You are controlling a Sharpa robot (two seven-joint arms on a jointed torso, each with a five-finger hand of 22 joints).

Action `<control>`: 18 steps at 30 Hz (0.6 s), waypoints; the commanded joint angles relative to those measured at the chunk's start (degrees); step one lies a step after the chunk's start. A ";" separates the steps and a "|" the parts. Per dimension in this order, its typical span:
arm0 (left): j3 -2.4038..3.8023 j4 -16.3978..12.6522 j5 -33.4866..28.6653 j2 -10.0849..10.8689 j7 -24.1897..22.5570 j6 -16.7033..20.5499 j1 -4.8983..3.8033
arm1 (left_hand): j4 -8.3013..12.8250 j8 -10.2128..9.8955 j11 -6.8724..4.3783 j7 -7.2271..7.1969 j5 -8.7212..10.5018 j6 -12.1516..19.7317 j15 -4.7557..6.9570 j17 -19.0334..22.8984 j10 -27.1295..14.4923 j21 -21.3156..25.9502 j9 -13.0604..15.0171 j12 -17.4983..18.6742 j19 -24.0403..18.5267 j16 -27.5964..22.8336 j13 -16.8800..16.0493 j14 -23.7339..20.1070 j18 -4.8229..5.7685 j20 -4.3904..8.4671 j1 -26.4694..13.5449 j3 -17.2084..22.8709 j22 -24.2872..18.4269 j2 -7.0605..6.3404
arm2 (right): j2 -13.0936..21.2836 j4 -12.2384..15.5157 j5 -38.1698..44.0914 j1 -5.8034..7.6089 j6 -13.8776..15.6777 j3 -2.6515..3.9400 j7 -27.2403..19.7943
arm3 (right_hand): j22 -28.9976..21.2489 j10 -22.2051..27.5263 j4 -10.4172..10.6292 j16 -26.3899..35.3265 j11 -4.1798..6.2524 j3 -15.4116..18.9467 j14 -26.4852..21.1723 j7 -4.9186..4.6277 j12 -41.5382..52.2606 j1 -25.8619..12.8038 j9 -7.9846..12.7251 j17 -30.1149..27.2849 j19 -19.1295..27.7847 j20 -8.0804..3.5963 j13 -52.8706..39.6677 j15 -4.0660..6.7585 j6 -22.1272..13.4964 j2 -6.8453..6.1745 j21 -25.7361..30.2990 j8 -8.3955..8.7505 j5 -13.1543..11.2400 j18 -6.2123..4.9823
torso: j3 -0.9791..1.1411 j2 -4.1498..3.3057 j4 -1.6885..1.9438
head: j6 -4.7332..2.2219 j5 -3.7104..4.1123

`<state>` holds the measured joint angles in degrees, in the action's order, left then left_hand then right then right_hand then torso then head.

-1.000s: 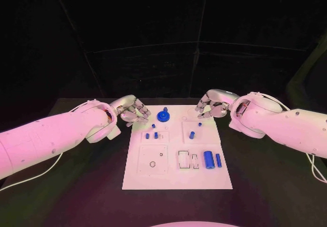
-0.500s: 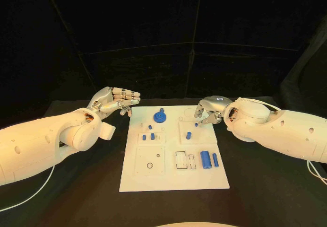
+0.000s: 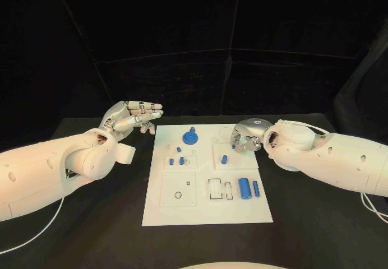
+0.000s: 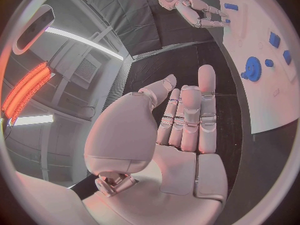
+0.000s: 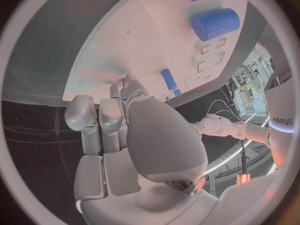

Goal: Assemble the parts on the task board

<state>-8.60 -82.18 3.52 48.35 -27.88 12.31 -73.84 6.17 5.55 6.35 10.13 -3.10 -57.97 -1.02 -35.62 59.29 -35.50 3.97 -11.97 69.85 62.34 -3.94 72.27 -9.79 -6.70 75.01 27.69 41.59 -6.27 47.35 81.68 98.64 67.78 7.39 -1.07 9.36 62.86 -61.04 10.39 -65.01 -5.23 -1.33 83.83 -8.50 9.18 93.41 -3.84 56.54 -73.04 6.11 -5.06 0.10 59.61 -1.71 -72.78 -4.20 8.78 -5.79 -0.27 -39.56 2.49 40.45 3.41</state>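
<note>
- Since half a second earlier, the left hand (image 3: pixel 133 116) had lifted a little further off the desk (image 3: pixel 97 224) and away from the board (image 3: pixel 206 213), and the right hand (image 3: pixel 246 136) had dropped lower onto the board's far right corner.
- Left hand hung in the air just off the board's far left corner, fingers loosely apart and part-curled, palm bare in the left wrist view, holding nothing.
- Right hand was over the far right panel, fingers bent down toward a small blue peg (image 3: pixel 234 147). Whether they were clamped on it or only touching, cannot tell; the head view hid the tips behind the hand and the right wrist view showed the fingers close together, contact unclear.
- Parts all lay on or stood in the board: blue gear (image 3: pixel 190 137) at the far middle, short pegs (image 3: pixel 176 161) in the left mid panel, another peg (image 3: pixel 224 159) right of centre, a fat cylinder (image 3: pixel 244 188) and a thin rod (image 3: pixel 256 189) lying side by side near the right edge.
- Handling, my judgement: parts looked like hard smooth plastic, light, rigid, not fragile but easy to flick or roll.
- Pegs likely wanted a fingertip pinch on the sides near the top, kept upright.
- Cylinder and rod: pinch across the middle, since they'd roll.
- Gear: take by the rim or hub.
</note>
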 commanded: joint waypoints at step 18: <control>0.04 0.26 -1.75 0.13 -0.96 0.23 -0.09 | 0.18 0.35 0.08 0.13 -0.02 -0.47 -0.15 0.71 0.55 0.47 -0.07 -0.51 -0.48 -0.48 0.01 -0.73 -0.71 0.01 0.12 0.28 -0.14 0.67 | -1.50 -1.54 -0.49 -0.34 -2.01 0.02 -1.06 | 3.95 -4.20 -1.59 -2.59 -0.09 -15.45 0.98 -0.38 -2.89 -1.51 -0.03 1.83 -2.00 0.24 1.55 -0.30 2.57 -2.67 -3.11 0.37 -3.87 0.53 | 0.00 0.04 -0.07 | 0.48 0.04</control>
<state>-8.60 -81.91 2.27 48.47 -28.14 12.52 -73.85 6.17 5.55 6.55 10.33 -3.10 -58.16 -1.23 -34.96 59.49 -35.28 3.97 -12.22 69.85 62.06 -3.95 72.07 -9.76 -6.70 75.01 27.69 41.53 -6.27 45.91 80.19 98.36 67.50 6.63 -0.96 8.72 66.65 -65.04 8.96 -67.36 -5.30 -16.03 83.83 -8.92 6.52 92.22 -3.81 58.35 -74.57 6.42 -3.52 0.10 61.89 -3.82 -75.76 -3.95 5.20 -5.79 -0.25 -39.51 2.42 40.86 3.43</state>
